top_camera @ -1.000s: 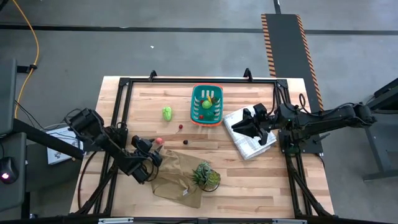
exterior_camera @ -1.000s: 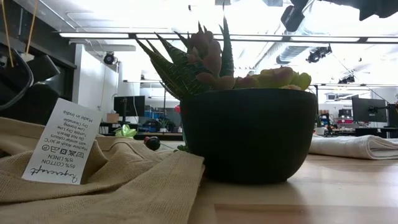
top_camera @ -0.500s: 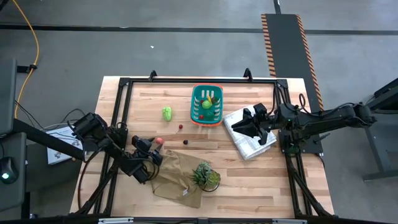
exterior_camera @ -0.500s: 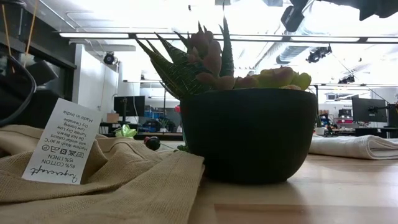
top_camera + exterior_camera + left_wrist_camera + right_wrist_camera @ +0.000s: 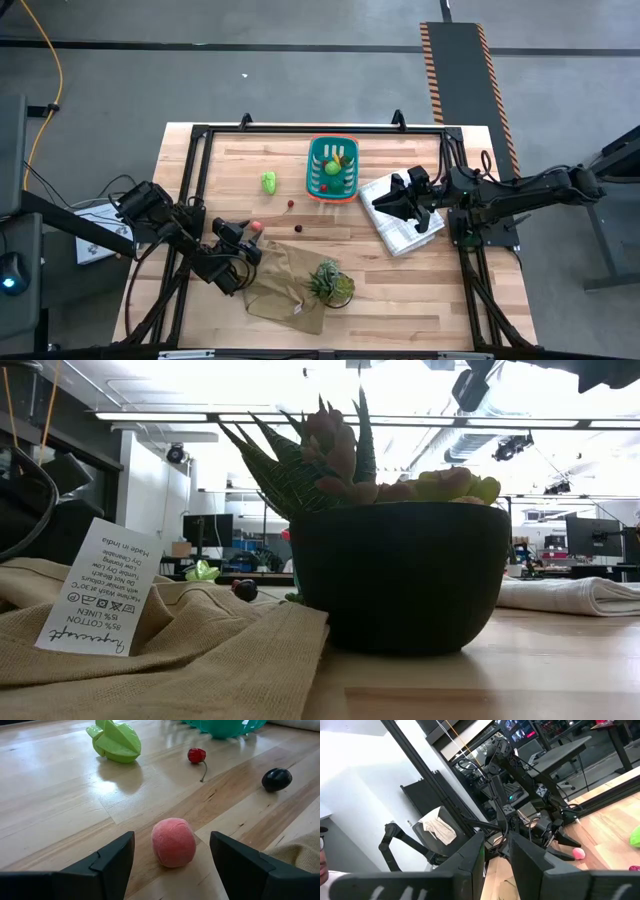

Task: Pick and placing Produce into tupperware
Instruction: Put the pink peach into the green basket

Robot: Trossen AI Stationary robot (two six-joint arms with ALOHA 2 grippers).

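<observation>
1. The left hand (image 5: pixel 171 852) sits low over the wooden surface (image 5: pixel 400 290) at the lower left of the high view, its two dark fingers (image 5: pixel 107 862) spread wide and holding nothing.
2. A small pink fuzzy ball of produce (image 5: pixel 173 841) lies on the surface between those fingers, touching neither one.
3. The teal slotted plastic basket with an orange-red base edge (image 5: pixel 332 167) stands at the upper middle of the high view, with a light green lump and a yellow piece inside.
4. A light green star-shaped toy fruit (image 5: pixel 269 182) lies left of the basket; a tiny red cherry with a stem (image 5: pixel 197 755) and a dark round ball (image 5: pixel 276 779) lie apart below it.
5. The right hand (image 5: pixel 379 204) hangs over the white checked folded cloth (image 5: pixel 400 228) at the right of the basket, fingers close together and holding nothing.
6. A spiky green plant in a dark pot (image 5: pixel 400 580) stands at the right edge of a tan linen cloth (image 5: pixel 285 285) at lower centre.
</observation>
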